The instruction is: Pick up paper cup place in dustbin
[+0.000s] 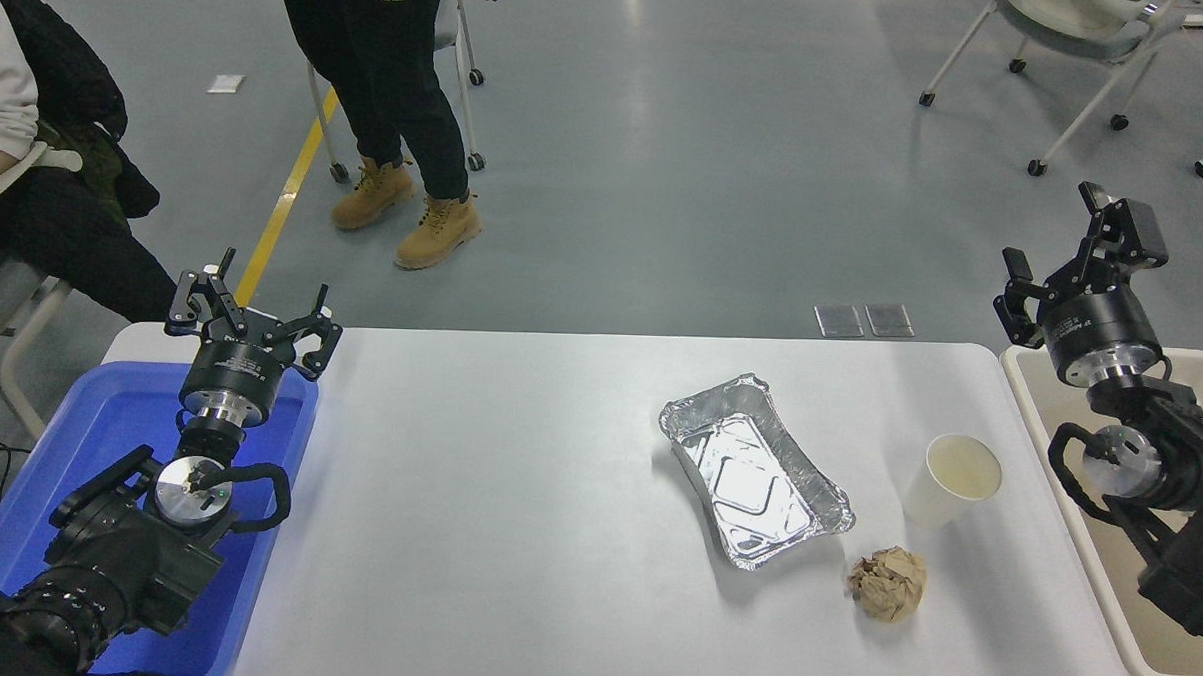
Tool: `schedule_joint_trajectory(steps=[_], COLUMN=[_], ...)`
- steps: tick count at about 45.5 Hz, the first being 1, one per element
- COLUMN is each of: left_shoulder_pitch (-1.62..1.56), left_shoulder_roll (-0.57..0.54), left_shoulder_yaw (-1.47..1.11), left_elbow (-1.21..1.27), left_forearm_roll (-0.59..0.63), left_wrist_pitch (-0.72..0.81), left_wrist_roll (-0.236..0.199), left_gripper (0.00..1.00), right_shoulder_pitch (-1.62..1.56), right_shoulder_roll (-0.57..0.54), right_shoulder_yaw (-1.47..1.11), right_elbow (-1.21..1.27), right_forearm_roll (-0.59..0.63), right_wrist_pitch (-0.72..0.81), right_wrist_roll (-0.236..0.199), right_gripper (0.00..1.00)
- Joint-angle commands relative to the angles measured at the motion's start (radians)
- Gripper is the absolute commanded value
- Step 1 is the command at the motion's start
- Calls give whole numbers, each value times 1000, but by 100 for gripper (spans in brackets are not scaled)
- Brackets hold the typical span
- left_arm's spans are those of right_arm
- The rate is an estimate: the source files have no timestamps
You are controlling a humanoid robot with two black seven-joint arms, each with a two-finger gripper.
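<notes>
**Paper cup stands free on the worktop, beside the dustbin**

The paper cup (953,481) stands upright on the white worktop (515,515), mouth up, cream inside showing, untouched by either claw. Taking the cup as landmark: the dustbin (1035,393) lies just to its right, off the worktop's edge; the crumpled brown paper ball (887,582) sits near it on the camera's side, slightly left; the silver foil tray (754,469) lies to its left, apart from it.

Legible writing is scarce: the trousers of the person (391,61) standing on the floor beyond the worktop bear a white "77" with smaller print below, too small to read. Print on the claws' wrist housings is also illegible.

The right claw (1075,249) is raised above the dustbin's far end, right of the cup and beyond it, fingers spread and holding nothing. The left claw (252,311) is parked far to the cup's left over the blue bin (78,440), fingers likewise spread and empty.
</notes>
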Motion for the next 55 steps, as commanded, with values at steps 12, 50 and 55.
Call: schedule_joint_trajectory(steps=[12, 50, 55], left_shoulder_pitch=[0, 0, 0], left_shoulder_roll=[1, 1, 0], left_shoulder_yaw=[0, 0, 0], left_elbow=[0, 0, 0], left_forearm_roll=[0, 0, 0], left_wrist_pitch=[0, -2, -2], left_wrist_roll=[0, 0, 0], left_gripper=[99, 99, 99], right_shoulder_pitch=[97, 1030, 1126], right_shoulder_roll=[-126, -280, -208], right_shoulder_yaw=[-226, -1786, -1966], right_elbow=[2, 71, 71], right_forearm_roll=[1, -18, -15], right_wrist_pitch=[-5, 190, 234], right_wrist_roll=[-2, -123, -126], right_gripper=[100, 100, 100])
